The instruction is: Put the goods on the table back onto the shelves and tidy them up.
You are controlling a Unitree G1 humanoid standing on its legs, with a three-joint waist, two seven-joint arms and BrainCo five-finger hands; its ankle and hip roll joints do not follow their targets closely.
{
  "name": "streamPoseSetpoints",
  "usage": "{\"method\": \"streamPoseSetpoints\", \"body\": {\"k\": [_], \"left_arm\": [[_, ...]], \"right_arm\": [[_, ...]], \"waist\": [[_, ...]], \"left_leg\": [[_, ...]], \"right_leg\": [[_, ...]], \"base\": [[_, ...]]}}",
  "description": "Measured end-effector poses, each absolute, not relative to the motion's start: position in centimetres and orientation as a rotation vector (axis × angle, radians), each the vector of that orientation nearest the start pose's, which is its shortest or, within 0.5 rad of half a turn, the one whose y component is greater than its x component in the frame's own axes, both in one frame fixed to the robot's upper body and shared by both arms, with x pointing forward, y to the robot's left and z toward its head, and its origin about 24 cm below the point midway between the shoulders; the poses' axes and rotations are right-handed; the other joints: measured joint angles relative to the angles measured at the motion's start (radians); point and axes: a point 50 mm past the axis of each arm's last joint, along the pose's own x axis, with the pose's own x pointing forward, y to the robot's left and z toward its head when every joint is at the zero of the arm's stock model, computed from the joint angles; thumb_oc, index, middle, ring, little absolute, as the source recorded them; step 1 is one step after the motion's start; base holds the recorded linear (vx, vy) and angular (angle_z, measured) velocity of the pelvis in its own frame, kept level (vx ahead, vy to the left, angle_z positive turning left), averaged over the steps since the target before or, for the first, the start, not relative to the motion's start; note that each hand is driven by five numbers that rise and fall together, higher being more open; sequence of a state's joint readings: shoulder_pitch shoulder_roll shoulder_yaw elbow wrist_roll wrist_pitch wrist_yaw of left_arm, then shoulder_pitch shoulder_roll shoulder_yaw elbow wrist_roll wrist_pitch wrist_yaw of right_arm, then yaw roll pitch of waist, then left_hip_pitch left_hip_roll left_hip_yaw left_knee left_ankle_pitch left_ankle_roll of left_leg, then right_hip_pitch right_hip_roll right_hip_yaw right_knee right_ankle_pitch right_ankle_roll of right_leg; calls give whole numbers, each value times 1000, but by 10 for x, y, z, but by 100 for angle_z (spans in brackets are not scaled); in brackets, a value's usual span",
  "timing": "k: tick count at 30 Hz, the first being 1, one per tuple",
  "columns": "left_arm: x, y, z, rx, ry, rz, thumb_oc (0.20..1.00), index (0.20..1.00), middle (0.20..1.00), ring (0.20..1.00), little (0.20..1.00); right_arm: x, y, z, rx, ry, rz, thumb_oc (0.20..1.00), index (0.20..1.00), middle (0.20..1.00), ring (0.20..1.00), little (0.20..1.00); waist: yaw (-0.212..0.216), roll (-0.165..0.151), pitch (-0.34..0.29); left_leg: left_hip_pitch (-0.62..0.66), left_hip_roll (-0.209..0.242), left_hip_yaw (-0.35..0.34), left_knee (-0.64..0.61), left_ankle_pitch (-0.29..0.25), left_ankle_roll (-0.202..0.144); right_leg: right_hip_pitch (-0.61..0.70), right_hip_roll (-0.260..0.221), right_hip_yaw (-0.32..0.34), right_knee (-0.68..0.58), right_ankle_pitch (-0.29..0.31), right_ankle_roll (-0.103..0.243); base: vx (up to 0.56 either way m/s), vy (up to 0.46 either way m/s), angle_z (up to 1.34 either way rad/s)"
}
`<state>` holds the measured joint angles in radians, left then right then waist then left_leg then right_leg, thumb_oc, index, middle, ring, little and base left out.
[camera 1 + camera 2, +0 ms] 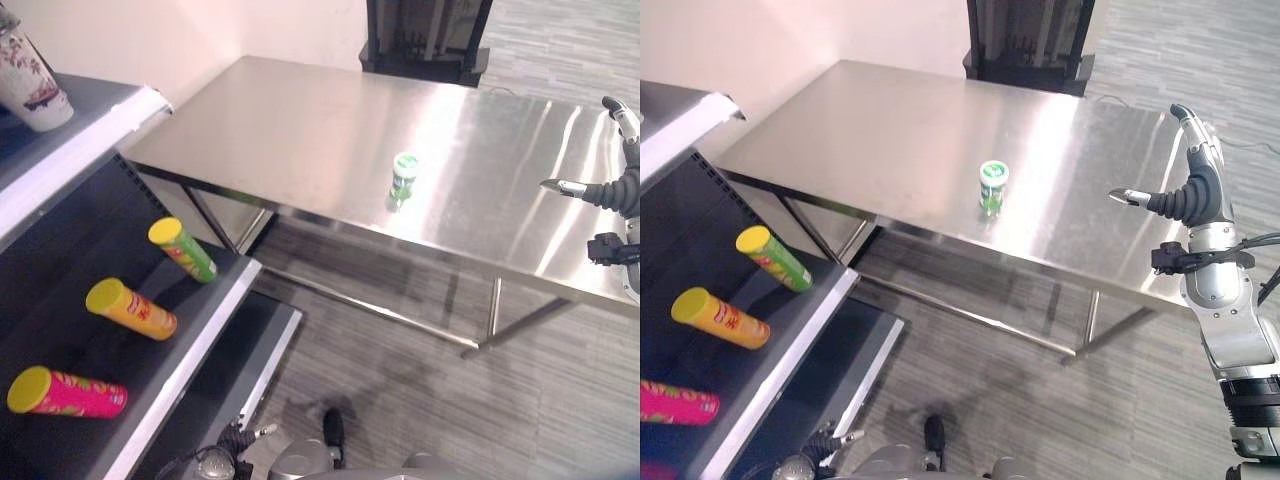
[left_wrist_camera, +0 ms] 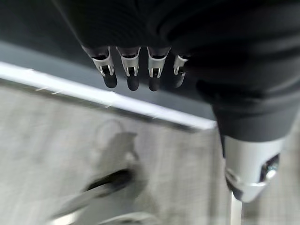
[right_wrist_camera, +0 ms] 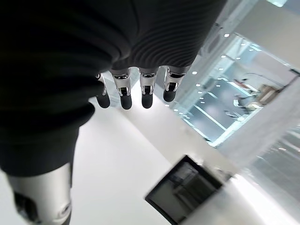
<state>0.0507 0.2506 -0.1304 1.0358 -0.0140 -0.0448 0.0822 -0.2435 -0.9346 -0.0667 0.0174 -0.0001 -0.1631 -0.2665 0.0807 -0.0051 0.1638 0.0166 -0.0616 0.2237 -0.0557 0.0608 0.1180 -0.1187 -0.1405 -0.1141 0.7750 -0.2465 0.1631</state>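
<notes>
Reaching the empty, straight-fingered right hand leftward to the small green can, upright mid-frame near the table front edge, calls for a level sideways grasp.

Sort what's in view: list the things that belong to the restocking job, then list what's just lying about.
Job:
green can, standing on the steel table
shelf unit
right hand, open above the table's right end
left hand, open

Lying about:
three tubes already on the shelf
patterned cup on top shelf
</notes>
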Motion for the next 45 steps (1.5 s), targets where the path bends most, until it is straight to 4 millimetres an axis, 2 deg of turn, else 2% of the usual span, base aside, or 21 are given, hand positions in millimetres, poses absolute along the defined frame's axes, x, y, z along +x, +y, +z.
{"method": "streamPoseSetpoints", "body": {"k": [2, 4, 6, 7, 8, 9, 11, 12, 13, 15, 17, 21, 22, 23, 24, 25, 26, 27, 33, 37, 45], "left_arm": [[123, 235, -144, 329, 1008, 91, 1000, 1000, 1000, 1000, 1000], [136, 236, -137, 334, 957, 91, 1000, 1000, 1000, 1000, 1000], [139, 236, -137, 336, 951, 88, 1000, 1000, 1000, 1000, 1000], [142, 234, -136, 332, 945, 86, 1000, 1000, 1000, 1000, 1000], [142, 235, -136, 333, 947, 86, 1000, 1000, 1000, 1000, 1000], [141, 235, -137, 333, 952, 86, 1000, 1000, 1000, 1000, 1000], [136, 237, -140, 335, 983, 89, 1000, 1000, 1000, 1000, 1000], [131, 242, -141, 343, 998, 96, 1000, 1000, 1000, 1000, 1000], [126, 240, -143, 334, 1012, 92, 1000, 1000, 1000, 1000, 1000], [115, 232, -148, 312, 1037, 84, 1000, 1000, 1000, 1000, 1000], [109, 227, -151, 294, 1054, 81, 1000, 1000, 1000, 1000, 1000], [103, 225, -153, 287, 1070, 76, 1000, 1000, 1000, 1000, 1000], [100, 226, -154, 289, 1074, 75, 1000, 1000, 1000, 1000, 1000], [98, 229, -153, 301, 1078, 74, 1000, 1000, 1000, 1000, 1000], [94, 233, -154, 324, 1094, 67, 1000, 1000, 1000, 1000, 1000], [96, 233, -154, 333, 1093, 59, 1000, 1000, 1000, 1000, 1000], [92, 230, -156, 320, 1105, 49, 1000, 1000, 1000, 1000, 1000], [88, 227, -157, 309, 1116, 44, 1000, 1000, 1000, 1000, 1000], [78, 227, -159, 307, 1134, 47, 1000, 1000, 1000, 1000, 1000], [66, 228, -161, 304, 1164, 51, 1000, 1000, 1000, 1000, 1000], [67, 227, -160, 302, 1155, 50, 1000, 1000, 1000, 1000, 1000]], "right_arm": [[276, -289, 214, -873, -526, -265, 1000, 1000, 1000, 1000, 1000], [278, -285, 212, -869, -515, -225, 1000, 1000, 1000, 1000, 1000], [279, -283, 213, -857, -515, -205, 1000, 1000, 1000, 1000, 1000], [279, -283, 217, -845, -524, -198, 1000, 1000, 1000, 1000, 1000], [279, -283, 219, -841, -529, -196, 1000, 1000, 1000, 1000, 1000], [279, -285, 219, -835, -525, -199, 1000, 1000, 1000, 1000, 1000], [277, -288, 217, -835, -513, -203, 1000, 1000, 1000, 1000, 1000], [275, -291, 213, -834, -492, -204, 1000, 1000, 1000, 1000, 1000], [274, -292, 209, -824, -471, -198, 1000, 1000, 1000, 1000, 1000], [275, -292, 207, -810, -461, -188, 1000, 1000, 1000, 1000, 1000], [274, -294, 203, -776, -427, -151, 1000, 1000, 1000, 1000, 1000], [273, -293, 195, -712, -382, -86, 1000, 1000, 1000, 1000, 1000], [273, -292, 192, -686, -364, -60, 1000, 1000, 1000, 1000, 1000], [273, -292, 190, -675, -352, -47, 1000, 1000, 1000, 1000, 1000], [271, -293, 186, -673, -331, -30, 1000, 1000, 1000, 1000, 1000], [271, -293, 185, -664, -327, -26, 1000, 1000, 1000, 1000, 1000], [274, -290, 187, -669, -323, 7, 1000, 1000, 1000, 1000, 1000], [275, -289, 188, -684, -316, 31, 1000, 1000, 1000, 1000, 1000], [278, -272, 164, -660, -228, 173, 1000, 1000, 1000, 1000, 1000], [284, -266, 154, -657, -190, 215, 1000, 1000, 1000, 1000, 1000], [306, -260, 150, -719, -158, 203, 1000, 1000, 1000, 1000, 1000]], "waist": [[0, 2, -1], [8, 16, 2], [-3, 22, 5], [-9, 25, 6], [-16, 21, 9], [-29, 15, 8], [-54, -1, 11], [-62, -36, 22], [-63, -42, 28], [-67, -16, 29], [-70, -10, 27], [-71, -11, 24], [-67, 0, 22], [-72, -7, 21], [-75, -23, 11], [-78, -34, 7], [-61, -21, 5], [-60, 9, -2], [-47, 10, -3], [-46, 11, -15], [-33, 27, -30]], "left_leg": [[21, -1, -11, 2, -7, 10], [23, 33, -61, 6, -10, 13], [23, 50, -94, 6, -10, 13], [23, 65, -128, 3, -24, 2], [21, 68, -144, 2, -28, -2], [25, 72, -174, -5, -35, -14], [28, 73, -226, -11, -49, -52], [49, 53, -250, -19, -55, -81], [62, 69, -258, -22, -70, -118], [62, 116, -225, 9, -90, -152], [29, 150, -212, 47, -103, -163], [17, 154, -213, 37, -105, -167], [19, 178, -213, 5, -104, -165], [18, 183, -216, 0, -104, -166], [21, 177, -215, -18, -105, -170], [20, 172, -212, 5, -92, -189], [9, 163, -205, 51, -95, -185], [18, 168, -216, 39, -89, -191], [44, 161, -215, -1, -78, -198], [65, 148, -220, -15, -73, -190], [91, 146, -245, -27, -67, -194]], "right_leg": [[-35, -39, 21, 18, 0, 0], [-87, -65, 20, -113, -2, -5], [-84, -63, 20, -281, 14, 8], [-92, -42, 44, -442, 53, 23], [-79, -22, 96, -601, 125, 41], [-81, -9, 132, -696, 196, 35], [-72, 36, 278, -818, 272, 63], [-49, 25, 305, -827, 314, 38], [-47, 33, 279, -797, 359, 20], [-39, 64, 237, -783, 359, 20], [-32, 81, 202, -807, 359, 21], [-27, 81, 181, -823, 359, 23], [-58, 98, 166, -750, 345, 16], [-73, 98, 156, -674, 318, -3], [-62, 94, 148, -678, 301, -22], [-64, 87, 146, -697, 299, -24], [-46, 88, 144, -730, 299, -23], [-40, 101, 130, -747, 303, -24], [13, 84, 124, -790, 325, -22], [36, 73, 121, -799, 351, -45], [103, 66, 78, -863, 385, -66]], "base": [[176, -122, 24], [200, -169, 18], [207, -182, 35], [217, -152, 55], [194, -112, 69], [152, -93, 74], [115, -104, 91], [84, -147, 97], [58, -122, 75], [106, -148, 41], [84, -119, 33], [55, -80, 11], [46, -68, 22], [64, -84, 54], [44, -46, 55], [31, -29, 36], [41, -41, 10], [35, -40, 5], [23, -27, 16], [13, -12, 10], [-1, -23, 14]]}}
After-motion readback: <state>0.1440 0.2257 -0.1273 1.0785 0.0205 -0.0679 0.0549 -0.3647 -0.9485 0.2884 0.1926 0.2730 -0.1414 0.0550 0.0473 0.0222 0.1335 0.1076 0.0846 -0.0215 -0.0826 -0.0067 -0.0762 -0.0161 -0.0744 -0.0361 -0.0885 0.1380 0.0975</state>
